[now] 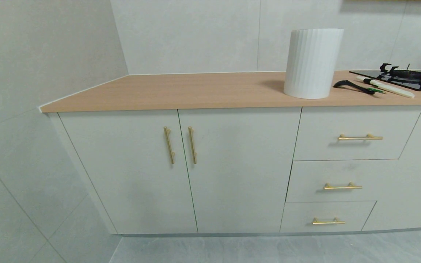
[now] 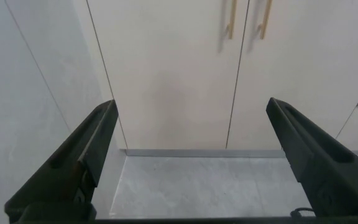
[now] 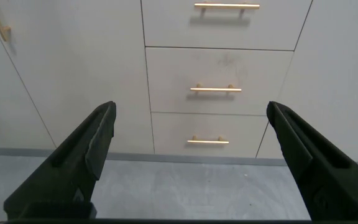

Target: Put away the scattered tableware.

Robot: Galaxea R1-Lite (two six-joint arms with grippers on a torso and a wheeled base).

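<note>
Now, left gripper (image 2: 191, 106) and right gripper (image 3: 191, 107) hang low by the cabinet (image 1: 141, 164), jaws wide and empty, so best rise squarely to the countertop (image 1: 196, 89) where the black scoop (image 1: 353, 87) and white-handled utensil (image 1: 391, 88) lie just beside the ribbed white holder (image 1: 313, 64).

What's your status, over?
Left end effector open, empty, facing pale cabinet doors; right end effector open, empty, facing pale drawers. Black curved utensil and white-handled utensil lie on wooden countertop. White ribbed container stands beside them.

Right claw (image 3: 191, 109) spread wide, low before drawer stack (image 3: 219, 68), gold handles (image 3: 215, 89); grey floor (image 3: 185, 186) beneath.
</note>
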